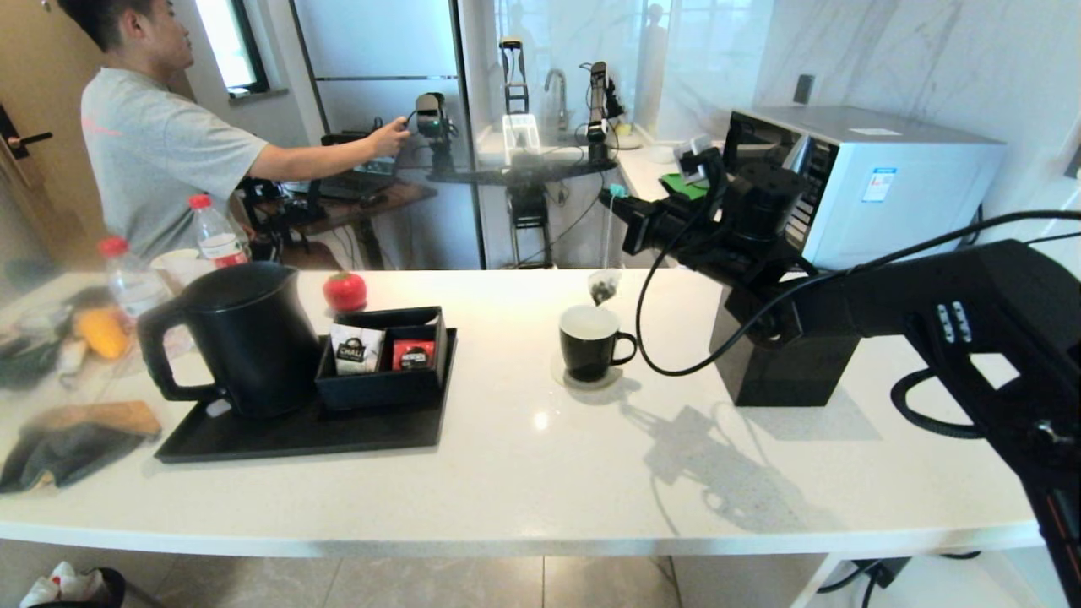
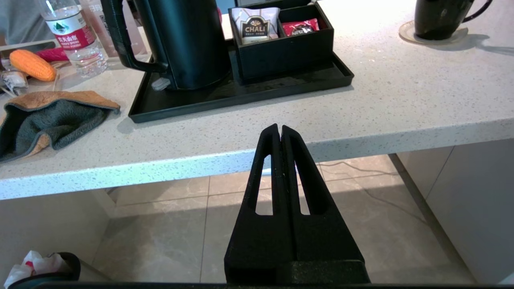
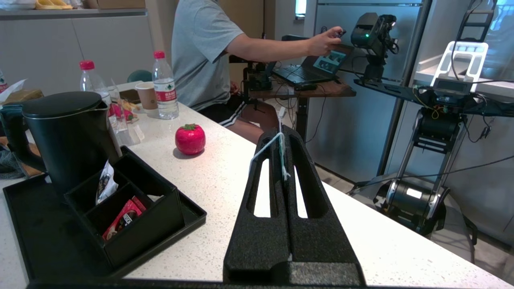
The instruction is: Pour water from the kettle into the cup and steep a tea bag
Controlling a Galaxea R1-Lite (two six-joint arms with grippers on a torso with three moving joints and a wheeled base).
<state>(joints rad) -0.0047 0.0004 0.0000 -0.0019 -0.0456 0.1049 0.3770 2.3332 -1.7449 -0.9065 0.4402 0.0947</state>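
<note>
The right claw [image 1: 621,209] pinches the string [image 3: 281,150], dangling the tea bag [image 1: 603,289] just above the cup [image 1: 589,342]. The left claw [image 2: 280,129] sits closed in front of the bench's [image 1: 540,473] near edge.

The cup [image 2: 445,18] is cut off by the left wrist view's edge.

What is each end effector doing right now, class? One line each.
Left end effector: closed, empty, parked in front of the counter edge.
Right end effector: closed on the string; the tea bag hangs just above the cup.
</note>
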